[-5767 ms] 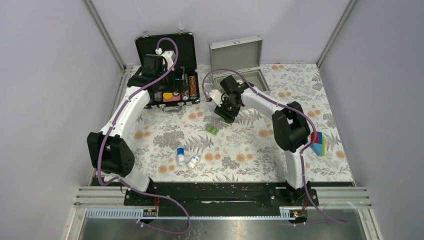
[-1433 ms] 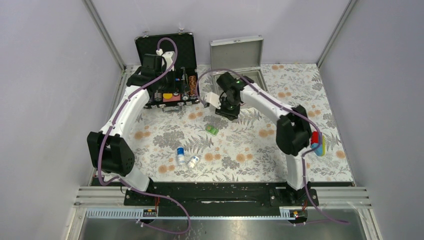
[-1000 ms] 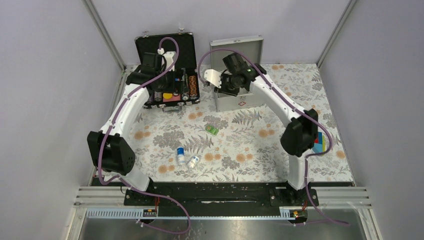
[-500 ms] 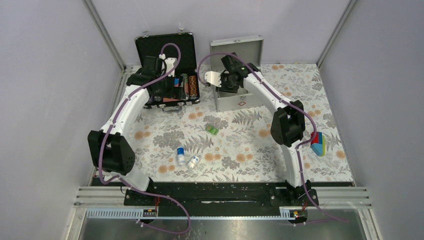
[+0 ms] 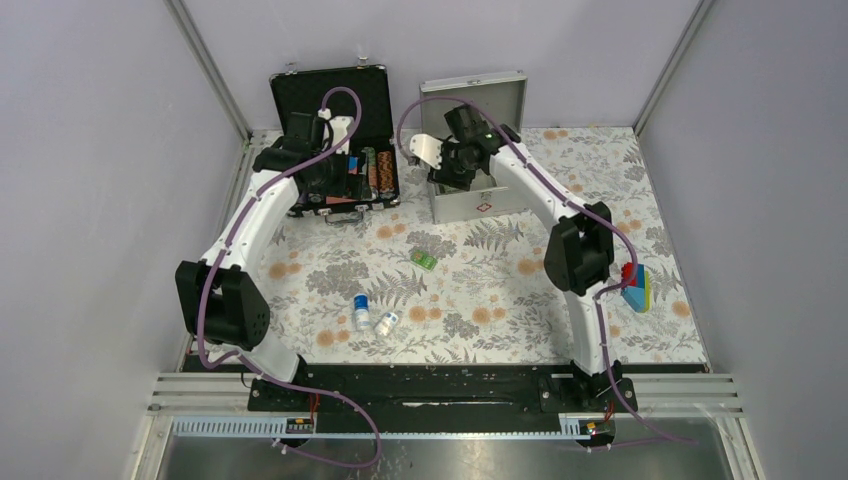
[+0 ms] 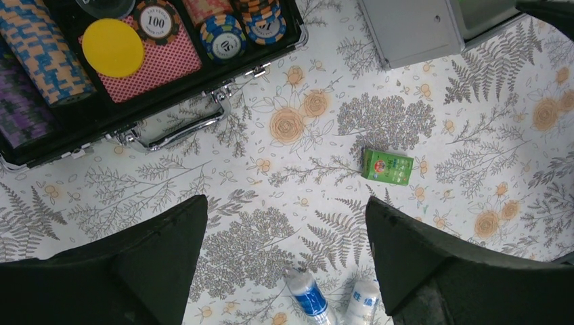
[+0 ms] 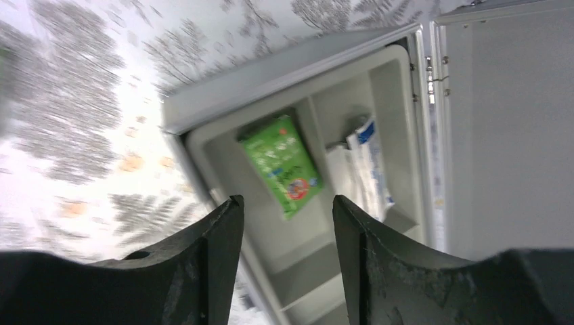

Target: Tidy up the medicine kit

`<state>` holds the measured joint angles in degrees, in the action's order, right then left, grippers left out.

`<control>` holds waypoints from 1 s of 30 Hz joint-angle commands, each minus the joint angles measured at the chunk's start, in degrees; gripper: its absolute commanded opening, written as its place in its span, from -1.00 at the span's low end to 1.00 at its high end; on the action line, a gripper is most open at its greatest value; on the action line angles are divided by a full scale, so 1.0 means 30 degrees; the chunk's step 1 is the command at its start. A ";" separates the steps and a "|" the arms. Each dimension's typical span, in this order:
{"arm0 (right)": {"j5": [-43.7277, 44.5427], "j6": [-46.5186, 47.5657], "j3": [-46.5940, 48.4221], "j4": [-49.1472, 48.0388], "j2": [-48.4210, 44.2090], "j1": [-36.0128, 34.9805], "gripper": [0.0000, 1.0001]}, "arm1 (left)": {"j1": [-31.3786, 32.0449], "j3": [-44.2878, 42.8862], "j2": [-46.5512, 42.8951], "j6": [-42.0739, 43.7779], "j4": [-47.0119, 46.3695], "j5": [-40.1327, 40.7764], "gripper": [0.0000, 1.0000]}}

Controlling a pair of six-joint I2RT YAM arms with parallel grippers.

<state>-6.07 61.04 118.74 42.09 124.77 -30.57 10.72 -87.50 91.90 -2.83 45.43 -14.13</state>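
step: loading the medicine kit (image 5: 478,205), upper middle of the overhead view | my right gripper (image 7: 284,203) hangs over its tray (image 7: 220,152), fingers spread, holding nothing, green box (image 7: 281,162) lying inside | left gripper (image 6: 283,210) spread, empty too | next, I reckon: fetch the loose green packet (image 5: 424,259) mid-table

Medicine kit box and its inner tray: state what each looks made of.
Medicine kit box: likely brushed metal, pale grey with a dull sheen and crisp folded edges. Inner tray: probably moulded plastic, matte grey, with rounded corners and dividers.
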 commanded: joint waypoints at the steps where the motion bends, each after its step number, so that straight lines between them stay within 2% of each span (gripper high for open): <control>1: -0.4612 -0.7231 0.0072 0.1714 -0.2744 0.0064 0.15 | -0.0088 0.0477 -0.0733 -0.0340 -0.0417 -0.0012 0.71; 5: -0.8006 -1.1831 -0.1859 0.2212 -0.3028 -0.0111 0.09 | -0.0157 0.0813 -0.0882 -0.1169 -0.0615 0.0082 0.71; 8: -0.8623 -1.2169 -0.4163 0.2246 -0.3465 -0.0856 0.09 | -0.0405 0.0845 -0.0975 -0.2089 -0.0639 0.0094 0.72; 14: -0.6815 -1.0662 -0.6218 0.2956 -0.3278 -0.2859 0.15 | -0.0669 0.1748 -0.1338 -0.3882 -0.1068 -0.0001 0.75; 25: -0.4331 -0.9917 -0.4079 0.2494 0.0005 -0.3560 0.40 | -0.1453 0.2648 -0.1803 -0.4597 -0.1235 -0.0776 0.75; 30: -0.3051 -1.1079 -0.4125 0.1324 0.0511 -0.4042 0.41 | -0.1907 0.2401 -0.1660 -0.4630 -0.0801 -0.0887 0.74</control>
<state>-19.22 30.35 104.29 48.77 125.62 -41.28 6.02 -79.57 88.86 -15.64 43.86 -15.44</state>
